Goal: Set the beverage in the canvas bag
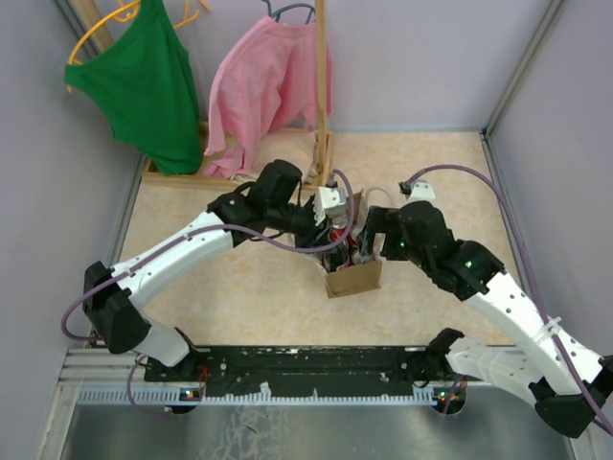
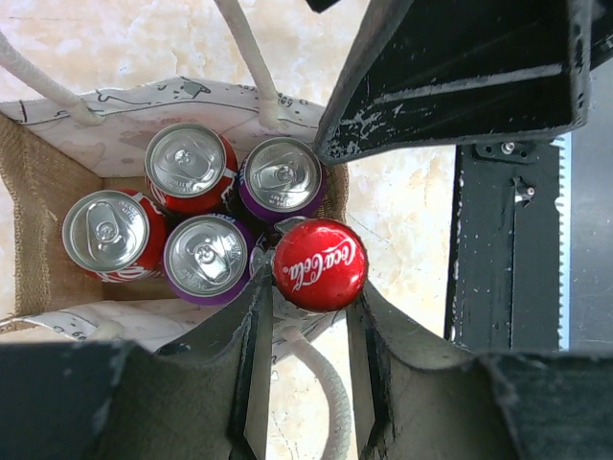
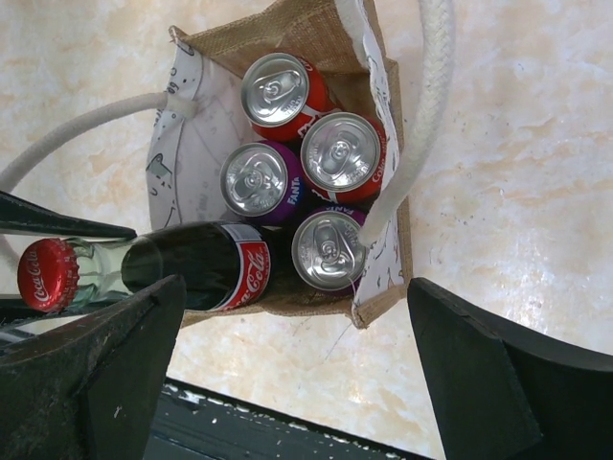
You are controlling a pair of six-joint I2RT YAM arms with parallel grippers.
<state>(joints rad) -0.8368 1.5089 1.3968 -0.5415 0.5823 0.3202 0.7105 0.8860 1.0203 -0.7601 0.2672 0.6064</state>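
- Coca-Cola bottle (image 3: 206, 264): glass, red cap (image 2: 319, 264) on. Its lower end is inside the bag's mouth, right beside a purple can, and the neck and cap stick out past the rim. Can't tell if its base is on the bag floor.
- Table (image 1: 239, 307): pale marbled top. Both arms reach in over the middle and meet above the bag.
- At the back there's a wooden rack (image 1: 321, 77) with a green top (image 1: 144, 86) and a pink garment (image 1: 259, 86) on hangers.
- Canvas bag (image 1: 354, 278): upright mid-table and open. It has burlap walls (image 2: 38, 182), pale printed panels and white rope handles (image 3: 421, 125) flopped outward.
- Left gripper (image 2: 311, 287): directly over the bag, fingers (image 2: 244, 364) closed on the bottle neck just under the cap.
- Right gripper (image 3: 295, 287): jaws spread wide with nothing between them. It hangs above the bag, next to the bottle.
- Four cans stand upright in a tight cluster in the bag, tops unopened.
- Two are red Coca-Cola cans (image 2: 189, 163) (image 2: 107, 233).
- Two are purple Fanta cans (image 2: 281, 177) (image 2: 206, 257), and the nearer purple one is touching the bottle.
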